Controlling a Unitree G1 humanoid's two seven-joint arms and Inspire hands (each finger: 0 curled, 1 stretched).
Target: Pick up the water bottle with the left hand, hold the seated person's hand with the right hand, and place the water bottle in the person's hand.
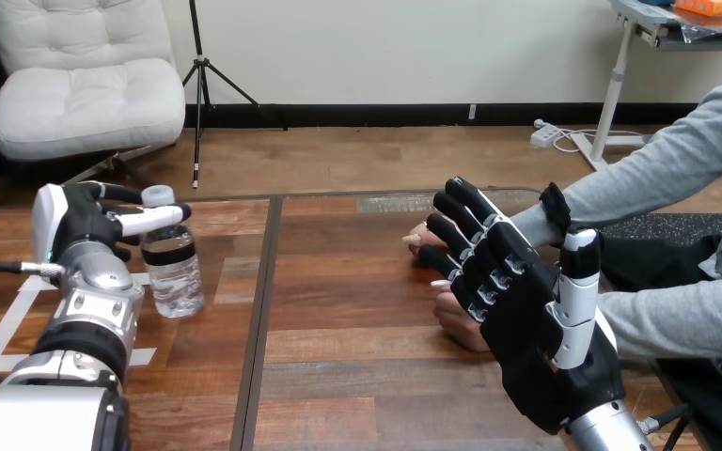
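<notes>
- Bottle [173, 268] is stood upright on the counter [357, 310], in its left part, toward the far edge. Body is clear, cap [157, 195] is white, and a dark band is wrapped round the upper body.
- Left hand [80, 221] is set against the bottle's top from the left.
- One finger [155, 219] is laid across the front of the neck, just under the cap. Another is seen reaching in behind, toward the cap. Neck is pinched between them.
- Bottle's base is seen on the wood, so it is not yet lifted.
- Left forearm is brought in from the bottom-left corner, with the wrist just left of the bottle.
- Right hand [536, 343] is held up over the counter's right part, palm turned to the camera.
- Its fingers are straight and slightly fanned, pointed up and left, with the thumb upright at the right side. Nothing is gripped.
- Person's two hands are rested on the counter behind the right hand. Both sleeves are grey and are brought in from the right edge.
- Farther hand [421, 241]: fingertips are shown just left of the robot's fingers, and the rest is covered.
- Nearer hand [459, 324]: shown below and left of the robot's palm, partly covered.
- Contact between the right hand and either of the person's hands cannot be told. The robot's fingers are straight in front of them.
- Bottle and the person's hands are well apart, with bare wood between.
- White tape strips [146, 357] are stuck on the counter at the left, beside the left forearm.
</notes>
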